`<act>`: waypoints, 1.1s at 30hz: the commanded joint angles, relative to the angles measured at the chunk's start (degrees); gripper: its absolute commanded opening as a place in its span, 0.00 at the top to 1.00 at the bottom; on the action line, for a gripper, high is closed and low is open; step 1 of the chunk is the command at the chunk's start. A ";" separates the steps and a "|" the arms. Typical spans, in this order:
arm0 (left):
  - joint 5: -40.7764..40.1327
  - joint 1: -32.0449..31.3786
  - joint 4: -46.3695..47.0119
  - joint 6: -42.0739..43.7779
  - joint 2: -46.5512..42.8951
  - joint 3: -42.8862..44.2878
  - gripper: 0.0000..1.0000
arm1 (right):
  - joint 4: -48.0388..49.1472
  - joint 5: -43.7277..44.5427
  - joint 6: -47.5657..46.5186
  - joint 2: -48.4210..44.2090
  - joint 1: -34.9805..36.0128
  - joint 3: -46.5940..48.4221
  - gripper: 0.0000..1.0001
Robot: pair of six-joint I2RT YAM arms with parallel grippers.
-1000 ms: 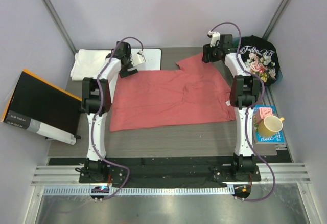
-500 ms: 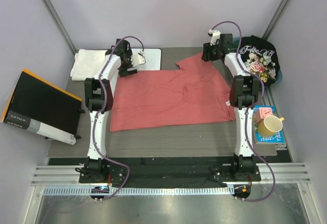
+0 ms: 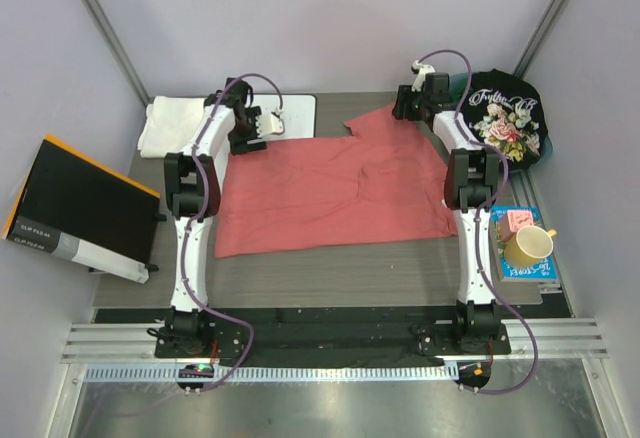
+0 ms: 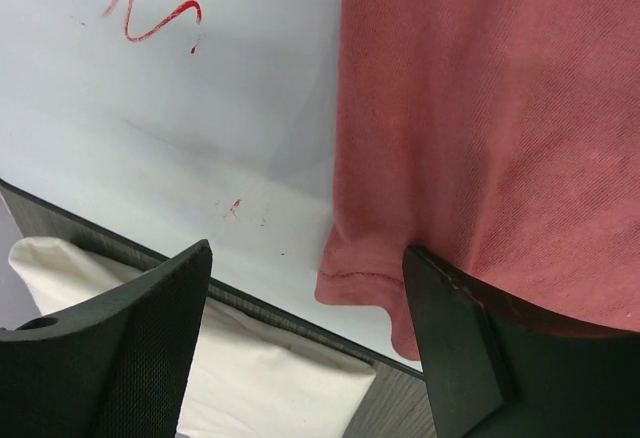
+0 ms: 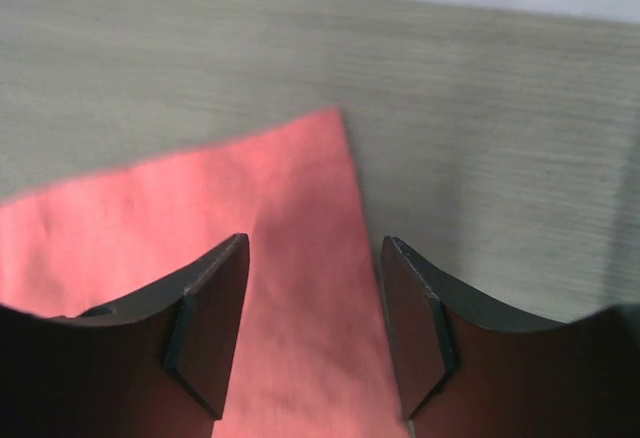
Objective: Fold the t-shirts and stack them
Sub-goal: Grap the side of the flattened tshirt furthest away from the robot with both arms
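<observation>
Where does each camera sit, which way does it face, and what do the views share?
Top external: above and behind the arms, looking down on the table; both arms show whole, with the left gripper and right gripper at the far side.
Left wrist: on the left arm, looking down between its open gripper's fingers at the whiteboard and white t-shirt.
Right wrist: on the right arm, looking down between its open gripper's fingers at a corner of the salmon-red t-shirt.
Shared: all three show the salmon-red t-shirt.
</observation>
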 commanded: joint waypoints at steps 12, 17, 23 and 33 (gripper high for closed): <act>3.18 0.26 -10.35 -0.07 2.82 -0.13 0.33 | 6.20 4.52 8.87 5.80 1.36 7.23 0.42; 2.92 0.26 -11.76 0.54 2.90 -0.22 0.34 | 3.82 3.38 7.64 4.66 2.59 5.92 0.44; 3.09 0.26 -11.76 0.01 2.81 -0.57 0.37 | 1.80 3.73 7.37 4.13 3.39 5.12 0.59; 1.51 0.26 -5.53 -4.55 1.15 -6.45 1.00 | 1.62 7.68 5.36 1.41 3.47 2.49 0.99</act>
